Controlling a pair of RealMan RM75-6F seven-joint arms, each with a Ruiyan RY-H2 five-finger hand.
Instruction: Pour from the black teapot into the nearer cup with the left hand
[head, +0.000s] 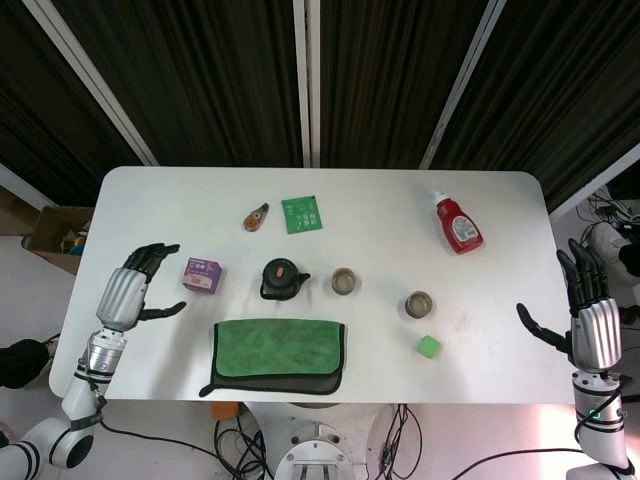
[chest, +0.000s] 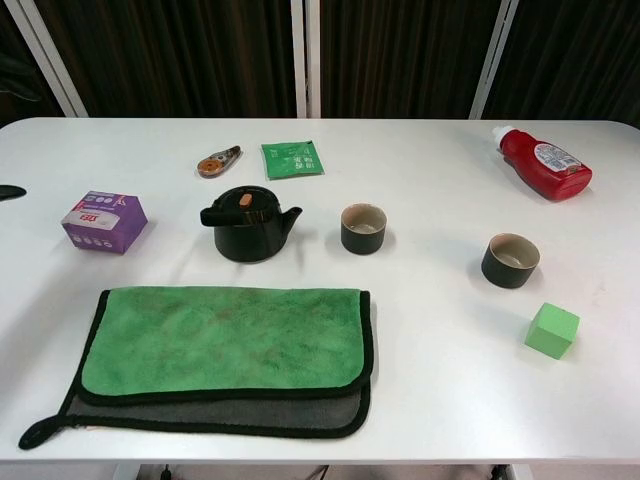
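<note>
The black teapot stands mid-table, its spout towards one dark cup. A second dark cup sits further right and closer to the table's front edge. Both cups stand upright. My left hand hovers over the table's left edge, fingers spread and holding nothing, well left of the teapot. Only a dark tip of it shows in the chest view. My right hand is off the table's right edge, fingers up and apart, also holding nothing.
A purple box lies between my left hand and the teapot. A folded green cloth covers the front. A green cube, a red sauce bottle, a green packet and a small brown item lie around.
</note>
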